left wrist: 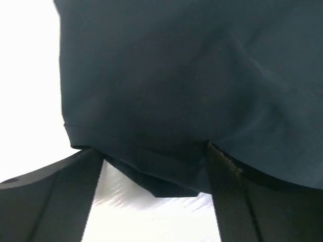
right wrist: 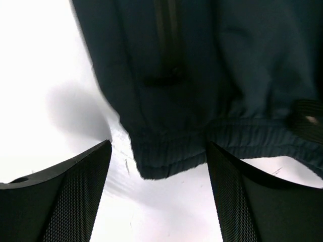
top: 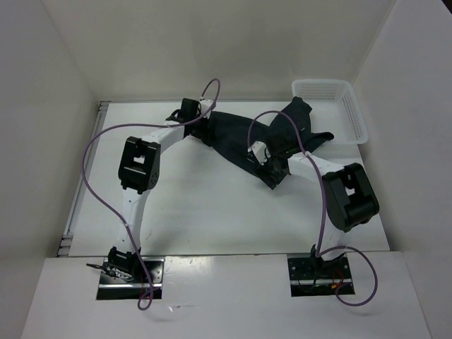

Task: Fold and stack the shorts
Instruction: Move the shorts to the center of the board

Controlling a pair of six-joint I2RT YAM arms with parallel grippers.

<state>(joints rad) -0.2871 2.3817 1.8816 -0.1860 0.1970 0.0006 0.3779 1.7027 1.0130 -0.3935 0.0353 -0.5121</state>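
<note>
The black shorts [top: 233,134] lie rumpled on the far middle of the white table, one end reaching up to the basket. My left gripper [top: 185,111] is at their left end. In the left wrist view a hemmed corner of the shorts [left wrist: 176,75] lies between the fingers of the left gripper [left wrist: 154,151], whose jaws stand wide apart on either side of it. My right gripper [top: 272,169] is at the near right edge of the cloth. In the right wrist view the elastic waistband corner [right wrist: 166,156] sits between the open fingers of the right gripper [right wrist: 159,143].
A white mesh basket [top: 357,116] stands at the far right corner, with part of the shorts rising against its left side. White walls close in the table at the left, back and right. Purple cables loop from both arms.
</note>
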